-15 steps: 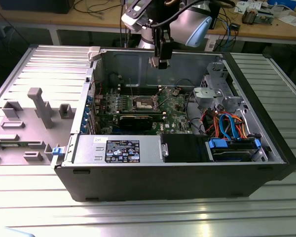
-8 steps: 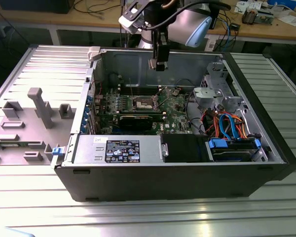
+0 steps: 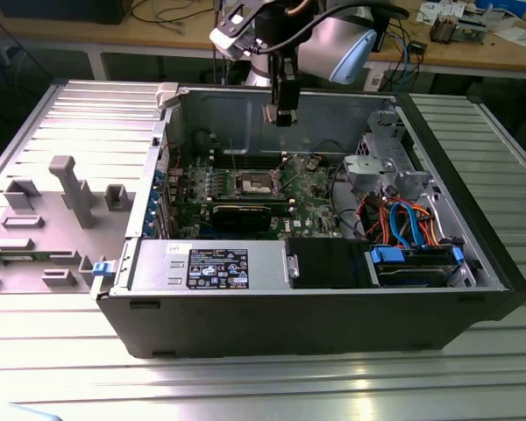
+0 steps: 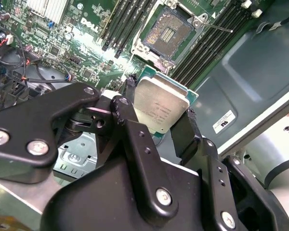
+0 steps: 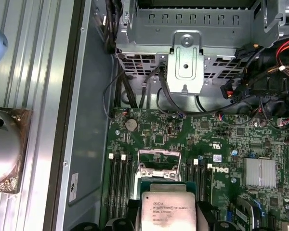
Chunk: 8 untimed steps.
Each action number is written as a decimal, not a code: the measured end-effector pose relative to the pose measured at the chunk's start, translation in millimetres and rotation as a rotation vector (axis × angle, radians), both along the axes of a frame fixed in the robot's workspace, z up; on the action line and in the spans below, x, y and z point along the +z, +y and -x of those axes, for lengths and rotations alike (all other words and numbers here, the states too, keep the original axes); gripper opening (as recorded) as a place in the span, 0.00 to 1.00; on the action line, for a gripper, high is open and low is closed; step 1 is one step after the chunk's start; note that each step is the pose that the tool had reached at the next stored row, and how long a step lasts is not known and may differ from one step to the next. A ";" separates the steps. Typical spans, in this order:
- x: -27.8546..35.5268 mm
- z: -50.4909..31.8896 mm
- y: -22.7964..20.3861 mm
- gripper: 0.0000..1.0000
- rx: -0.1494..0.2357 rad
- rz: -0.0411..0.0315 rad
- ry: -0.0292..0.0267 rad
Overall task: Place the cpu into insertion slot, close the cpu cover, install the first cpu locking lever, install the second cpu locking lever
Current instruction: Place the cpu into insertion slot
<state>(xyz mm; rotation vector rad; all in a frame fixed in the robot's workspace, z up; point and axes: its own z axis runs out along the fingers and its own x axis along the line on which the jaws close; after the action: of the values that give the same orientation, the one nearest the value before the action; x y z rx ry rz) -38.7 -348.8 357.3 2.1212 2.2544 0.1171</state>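
Silver-grey on top, the cpu sat pinched at two opposite edges between the black jaws. It was held clear above the green motherboard inside the open computer case on the ribbed metal worktop. In the second wrist view the insertion slot lay uncovered, its dark pin field bare, flanked by long black memory slots. In the first wrist view the cpu cover stood swung up just beyond the chip.
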 end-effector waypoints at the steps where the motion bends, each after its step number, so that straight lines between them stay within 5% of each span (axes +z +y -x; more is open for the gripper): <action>1: -0.1 0.1 0.0 0.55 -0.004 0.0000 0.0000; 8: -0.7 0.8 0.0 0.55 -0.038 0.0000 0.0000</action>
<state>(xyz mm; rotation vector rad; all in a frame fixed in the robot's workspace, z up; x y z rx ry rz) -39.6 -348.8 356.7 2.1626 2.2129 0.1157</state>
